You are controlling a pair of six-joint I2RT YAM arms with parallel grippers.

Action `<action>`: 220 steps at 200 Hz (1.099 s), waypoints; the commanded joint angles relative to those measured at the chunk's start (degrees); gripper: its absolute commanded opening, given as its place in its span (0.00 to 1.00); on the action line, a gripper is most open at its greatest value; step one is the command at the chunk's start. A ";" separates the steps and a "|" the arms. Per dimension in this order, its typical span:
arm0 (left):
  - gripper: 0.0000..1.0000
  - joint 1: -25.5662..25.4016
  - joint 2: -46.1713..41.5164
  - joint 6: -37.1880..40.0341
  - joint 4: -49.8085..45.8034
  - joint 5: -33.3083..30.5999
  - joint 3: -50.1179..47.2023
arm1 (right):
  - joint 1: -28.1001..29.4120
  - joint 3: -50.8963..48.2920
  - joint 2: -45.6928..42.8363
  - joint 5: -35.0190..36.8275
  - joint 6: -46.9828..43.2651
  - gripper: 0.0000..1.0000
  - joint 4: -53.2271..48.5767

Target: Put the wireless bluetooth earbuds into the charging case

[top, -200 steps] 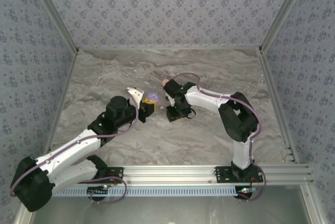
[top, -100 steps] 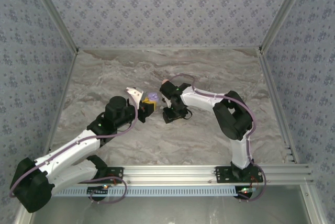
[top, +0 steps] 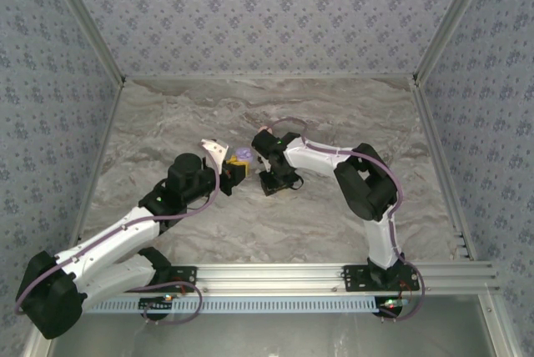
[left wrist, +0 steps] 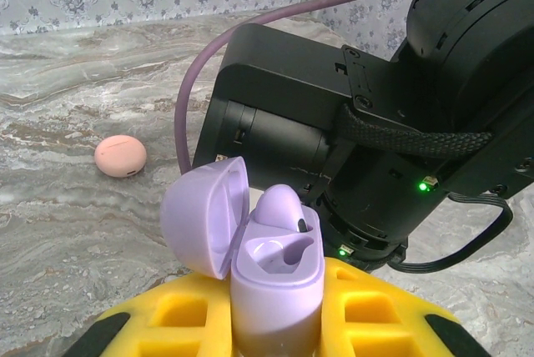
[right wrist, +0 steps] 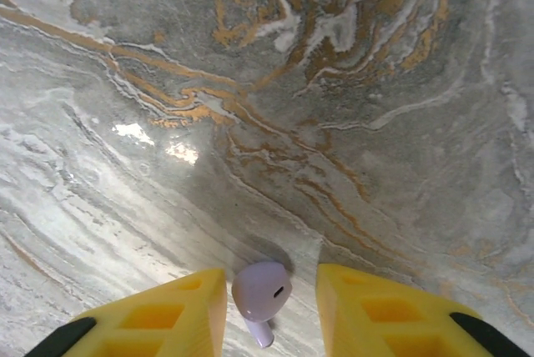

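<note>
My left gripper (left wrist: 275,328) is shut on the lilac charging case (left wrist: 275,282), held upright with its lid (left wrist: 204,215) swung open to the left. One lilac earbud (left wrist: 279,205) sits in the far socket; the near socket is empty. In the top view the case (top: 243,155) is at the table's middle, and my right gripper (top: 271,180) points down just to its right. In the right wrist view a second lilac earbud (right wrist: 261,290) lies on the marble between the yellow fingers (right wrist: 167,319). It is close to the left finger with a gap to the right one, so my right gripper (right wrist: 271,303) is open.
A salmon-pink disc (left wrist: 120,156) lies on the marble beyond the case, to its left. The right arm's black wrist (left wrist: 375,123) stands directly behind the case, very close. Patterned walls enclose the table on three sides.
The right wrist has shifted a little to the left, nearer the case. The left arm and the case have stayed still.
</note>
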 commanded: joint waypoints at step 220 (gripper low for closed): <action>0.20 -0.27 -0.72 -0.02 1.29 0.51 1.95 | -0.28 2.84 3.06 0.76 1.14 0.33 -2.69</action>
